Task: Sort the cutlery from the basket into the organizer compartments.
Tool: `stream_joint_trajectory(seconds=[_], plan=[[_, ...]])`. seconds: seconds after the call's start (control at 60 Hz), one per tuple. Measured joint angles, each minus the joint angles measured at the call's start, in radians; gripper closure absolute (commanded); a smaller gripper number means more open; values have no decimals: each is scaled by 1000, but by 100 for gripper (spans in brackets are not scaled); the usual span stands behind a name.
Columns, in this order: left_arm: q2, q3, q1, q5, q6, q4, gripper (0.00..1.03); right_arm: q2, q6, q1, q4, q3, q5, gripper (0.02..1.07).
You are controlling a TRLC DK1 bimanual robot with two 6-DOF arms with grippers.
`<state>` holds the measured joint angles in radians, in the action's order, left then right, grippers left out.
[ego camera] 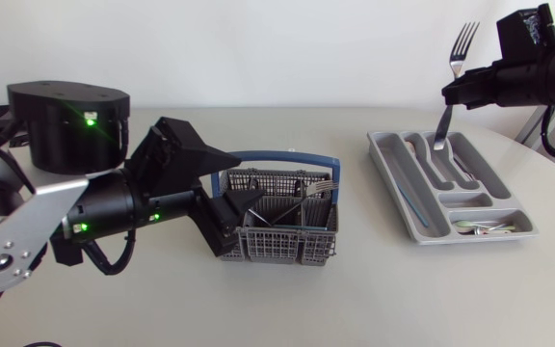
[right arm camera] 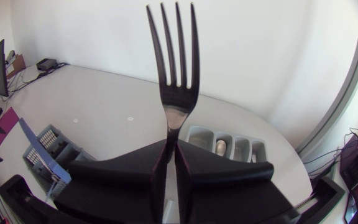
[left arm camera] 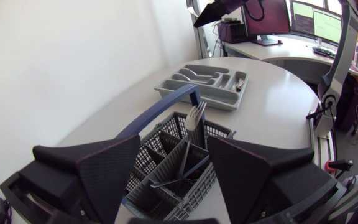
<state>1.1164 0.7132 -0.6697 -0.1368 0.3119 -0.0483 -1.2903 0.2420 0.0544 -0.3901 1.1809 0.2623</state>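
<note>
A grey mesh basket (ego camera: 287,253) with a blue handle (ego camera: 287,154) stands mid-table and holds several pieces of cutlery, one of them a fork (ego camera: 321,185). My left gripper (ego camera: 234,207) hangs open over the basket's left end. In the left wrist view its fingers (left arm camera: 107,177) straddle the basket (left arm camera: 194,190), with that fork (left arm camera: 194,118) just ahead. My right gripper (ego camera: 456,93) is shut on a fork (ego camera: 462,43), tines up, over the grey organizer (ego camera: 398,198). The right wrist view shows this fork (right arm camera: 173,81) upright between my right gripper's (right arm camera: 171,165) fingers.
The organizer has spoons in its long compartments and small pieces in its front cross compartment (ego camera: 485,227). It lies at the table's right, near the rounded edge. The left arm's bulky links fill the table's left side.
</note>
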Motion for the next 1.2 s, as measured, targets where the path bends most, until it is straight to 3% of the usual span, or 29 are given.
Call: stream_joint_trajectory(seconds=[0.267, 0.483, 0.967, 1.2], plan=[[66, 13, -29, 28, 79, 55, 29, -244, 60, 154, 0, 96, 3, 102], [122, 49, -94, 80, 135, 60, 29, -463, 103, 242, -28, 256, 3, 102], [228, 64, -145, 174, 192, 2, 29, -780, 130, 278, -127, 529, -69, 102], [234, 64, -152, 180, 198, -6, 29, -858, 130, 289, -138, 564, -77, 101]])
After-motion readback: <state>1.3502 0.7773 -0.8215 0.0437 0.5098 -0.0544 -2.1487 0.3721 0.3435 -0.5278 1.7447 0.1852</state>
